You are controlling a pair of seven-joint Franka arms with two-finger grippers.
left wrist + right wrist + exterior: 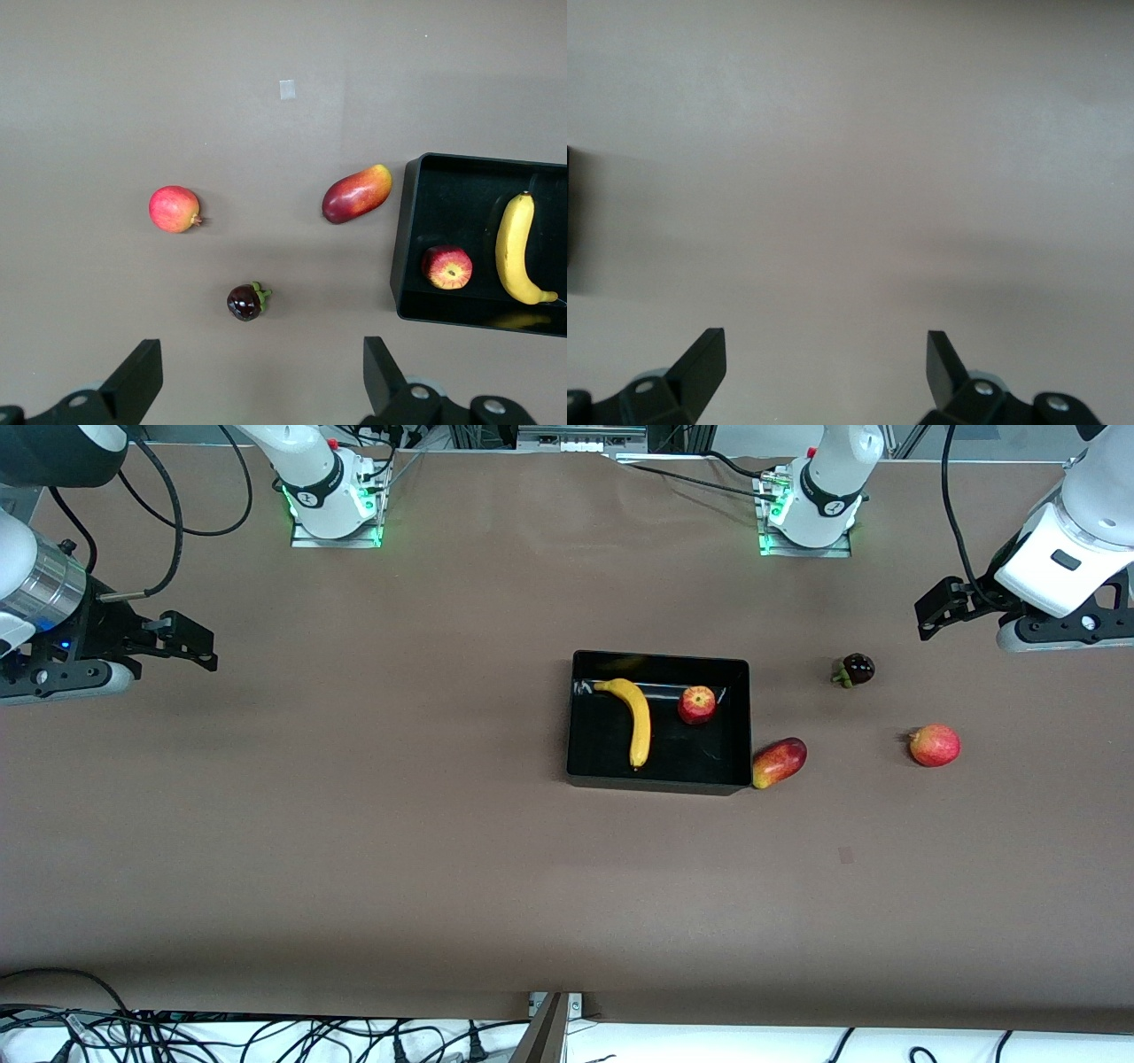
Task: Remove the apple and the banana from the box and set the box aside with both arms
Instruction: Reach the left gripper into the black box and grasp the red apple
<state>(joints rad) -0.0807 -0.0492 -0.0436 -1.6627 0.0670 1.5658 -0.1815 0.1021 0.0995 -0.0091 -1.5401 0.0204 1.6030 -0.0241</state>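
Centrally on the brown table (354,824) sits the shallow rectangular glossy black plastic box (657,782), and inside it lie the long curved yellow banana (636,722) and the small round red apple with a yellowish patch (697,704), the banana toward the right arm's end of the box and the apple toward the left arm's end, the two apart from each other. Just outside the box, touching or nearly touching its corner nearest the front camera at the left arm's end, lies an oval red-and-yellow mango (779,762). Farther toward the left arm's end rest a round red-pink fruit with a small stem nub (935,745) and, farther from the front camera than it, a small dark purple mangosteen with green leaves (856,670). Both arms hang back at the table's ends, well apart from the box. The left gripper (941,607) hovers over bare table at the left arm's end, its fingers (142,376) spread wide and holding nothing; in its wrist view the mangosteen is the closest fruit, with the box off to one side. The right gripper (182,640) hovers over bare table at the right arm's end, its fingers (704,363) likewise spread and empty.
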